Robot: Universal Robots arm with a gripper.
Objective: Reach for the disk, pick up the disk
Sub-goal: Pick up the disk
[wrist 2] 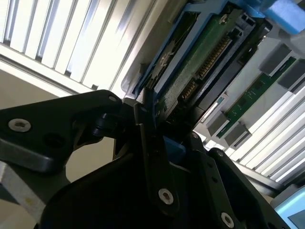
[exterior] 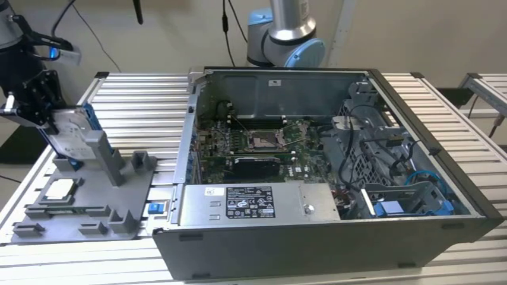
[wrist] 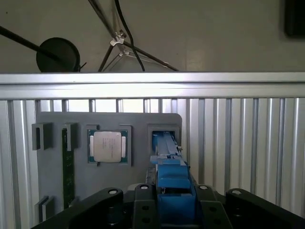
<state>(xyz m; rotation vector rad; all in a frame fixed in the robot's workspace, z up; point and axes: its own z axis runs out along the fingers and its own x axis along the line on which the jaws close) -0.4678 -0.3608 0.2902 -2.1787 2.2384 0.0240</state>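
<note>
The disk [exterior: 71, 127], silver-grey with a bright blue frame, stands on edge and tilted at the far end of the grey fixture plate [exterior: 87, 199] on the exterior view's left. My gripper [exterior: 47, 119] reaches it from the left and is shut on its upper edge. In the first wrist view the black fingers [wrist: 143, 200] press both sides of the blue frame of the disk [wrist: 167, 164], whose far end sits in the plate's slot. In the second wrist view the disk [wrist 2: 200, 52] shows its green circuit board just beyond the gripper [wrist 2: 159, 138].
A small square silver chip [wrist: 107, 146] and a green memory stick [wrist: 68, 164] lie in the fixture plate [wrist: 138, 124]. An open computer case [exterior: 317, 178] takes up the slatted metal table [exterior: 142, 95] to the exterior view's right. A second arm base [exterior: 285, 35] stands behind it.
</note>
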